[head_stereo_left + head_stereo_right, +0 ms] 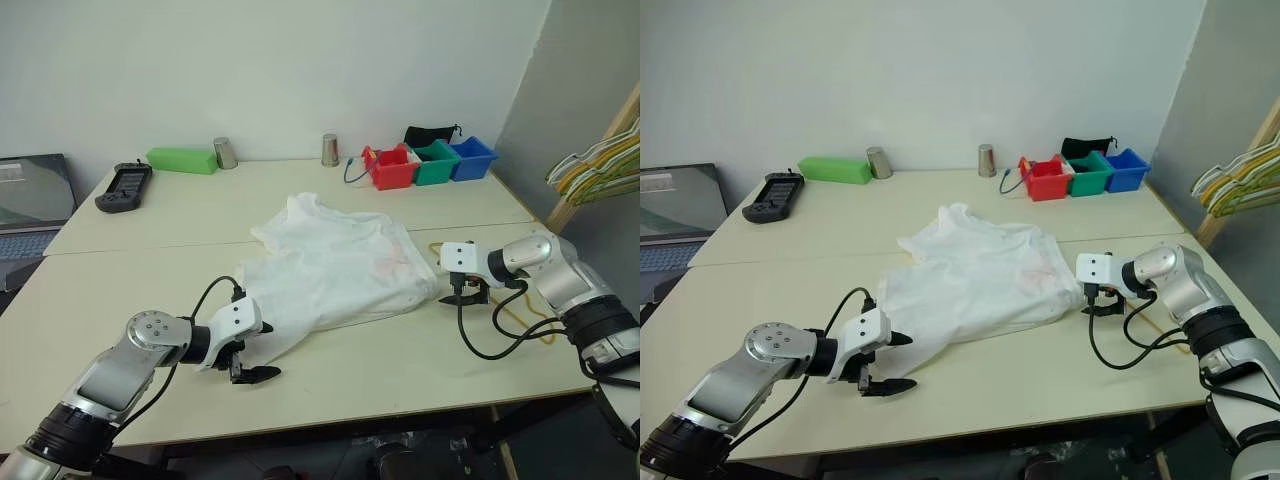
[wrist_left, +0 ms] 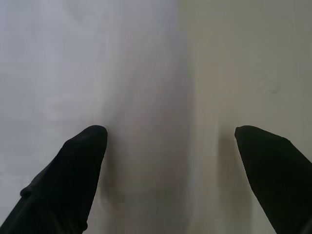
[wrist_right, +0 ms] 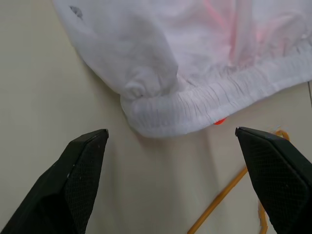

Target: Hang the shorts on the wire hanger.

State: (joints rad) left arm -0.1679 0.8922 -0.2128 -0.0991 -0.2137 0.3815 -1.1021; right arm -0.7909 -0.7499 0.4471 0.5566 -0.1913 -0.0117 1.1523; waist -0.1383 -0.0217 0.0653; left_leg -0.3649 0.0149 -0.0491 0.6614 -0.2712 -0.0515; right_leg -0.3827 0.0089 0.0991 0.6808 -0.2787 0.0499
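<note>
Nothing of the hanging is done yet, judging by how things are lying. The shorts (image 1: 335,265), a large floppy garment of thin white fabric with a faint pink-red mark, are lying spread out fairly flat, with some wrinkles, on the pale beige table (image 1: 150,250), near its middle. The wire hanger (image 3: 229,192), a thin yellowish-tan wire, is lying flat on the table just beside the gathered elastic waistband and partly running under the right arm; no part of it is sitting inside the garment.

Both grippers are standing wide open and holding nothing. The left gripper (image 1: 887,362), with its two black fingers (image 2: 73,170) spread, is hovering low at the near edge of the fabric, one finger over cloth and the other over bare table. The right gripper (image 1: 463,296) is pointing down at the waistband corner, its fingers straddling the band's end without touching it as far as can be seen.

Everything is still left, I judge: seizing the waistband, picking up the hanger, and draping the shorts over the wire.
</note>
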